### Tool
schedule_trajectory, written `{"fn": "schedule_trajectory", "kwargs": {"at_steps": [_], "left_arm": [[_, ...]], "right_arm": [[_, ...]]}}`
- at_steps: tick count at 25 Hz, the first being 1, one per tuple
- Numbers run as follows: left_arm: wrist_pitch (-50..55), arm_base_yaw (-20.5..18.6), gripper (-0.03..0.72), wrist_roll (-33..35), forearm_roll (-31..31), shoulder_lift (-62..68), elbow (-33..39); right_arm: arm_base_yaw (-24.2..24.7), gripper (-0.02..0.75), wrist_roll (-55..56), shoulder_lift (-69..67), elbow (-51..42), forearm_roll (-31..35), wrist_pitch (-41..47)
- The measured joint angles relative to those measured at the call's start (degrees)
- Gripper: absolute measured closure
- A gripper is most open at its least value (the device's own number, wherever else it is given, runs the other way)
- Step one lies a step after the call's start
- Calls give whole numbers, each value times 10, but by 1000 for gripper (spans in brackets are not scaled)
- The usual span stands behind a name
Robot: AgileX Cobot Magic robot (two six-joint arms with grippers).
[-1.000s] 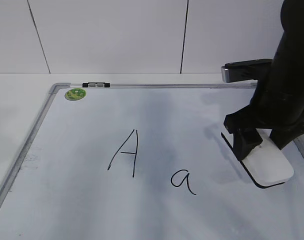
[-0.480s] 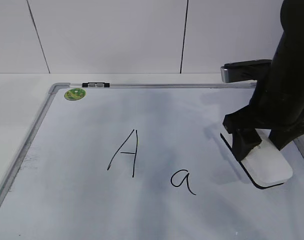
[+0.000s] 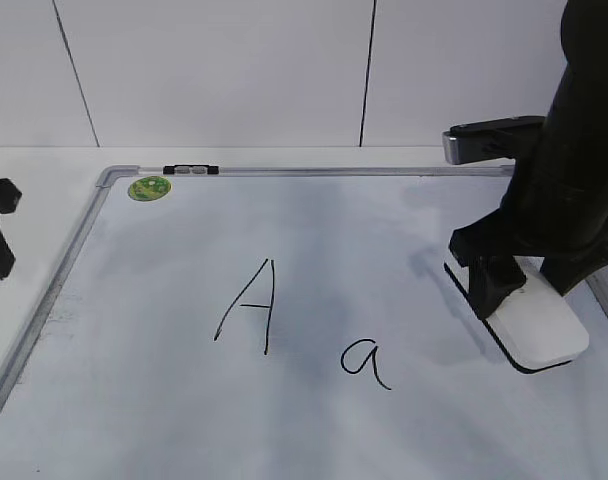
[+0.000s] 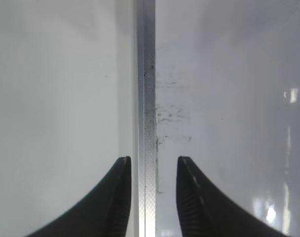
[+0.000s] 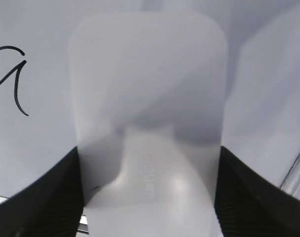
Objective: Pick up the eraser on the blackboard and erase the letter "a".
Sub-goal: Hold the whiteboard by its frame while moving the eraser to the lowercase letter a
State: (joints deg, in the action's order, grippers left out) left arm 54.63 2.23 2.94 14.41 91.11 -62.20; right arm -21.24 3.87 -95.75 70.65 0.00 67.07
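The right gripper (image 3: 519, 290) stays clamped on the eraser (image 3: 539, 330), barely shifted right of the letter "a" (image 3: 366, 360); erasing hasn't begun.

White eraser (image 3: 540, 325) with black underside; white blackboard (image 3: 324, 250), grey frame; black "a" (image 3: 366, 361); green magnet (image 3: 150, 187).

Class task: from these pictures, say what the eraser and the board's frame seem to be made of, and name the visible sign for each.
The eraser: likely smooth white plastic, softly glossy, judging by its moulded rounded corners; a thin dark layer underneath may be felt. The blackboard's frame: apparently brushed aluminium, grey and matt-shiny, with fine lines along its length and small dark scuffs.
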Motion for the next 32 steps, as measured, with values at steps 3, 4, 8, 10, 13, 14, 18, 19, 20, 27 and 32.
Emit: {"fn": "schedule_trajectory", "kwargs": {"at_steps": [3, 4, 8, 10, 13, 14, 18, 19, 20, 27, 32], "left_arm": [[-2, 11, 454, 0, 0, 52, -19], [-2, 15, 454, 1, 0, 68, -25], [-2, 18, 454, 1, 0, 114, -55], [-2, 18, 458, 1, 0, 131, -68], [-2, 18, 470, 1, 0, 154, -84], [-2, 18, 471, 1, -1, 161, -90], [-2, 18, 473, 1, -2, 186, -102], [-2, 18, 473, 1, -5, 193, -103], [-2, 18, 473, -1, -8, 197, -103], [-2, 17, 473, -5, -15, 215, -104], [-3, 17, 473, -7, -18, 217, -104]], "right_arm": [[0, 173, 0, 0, 0, 0, 0], [0, 173, 0, 0, 0, -3, 0], [0, 173, 0, 0, 0, -3, 0], [0, 173, 0, 0, 0, -3, 0], [0, 173, 0, 0, 0, -3, 0], [0, 173, 0, 0, 0, -3, 0], [0, 173, 0, 0, 0, -3, 0], [0, 173, 0, 0, 0, -3, 0], [0, 173, 0, 0, 0, -3, 0], [0, 173, -1, 0, 0, -3, 0], [0, 173, -1, 0, 0, -3, 0]]}}
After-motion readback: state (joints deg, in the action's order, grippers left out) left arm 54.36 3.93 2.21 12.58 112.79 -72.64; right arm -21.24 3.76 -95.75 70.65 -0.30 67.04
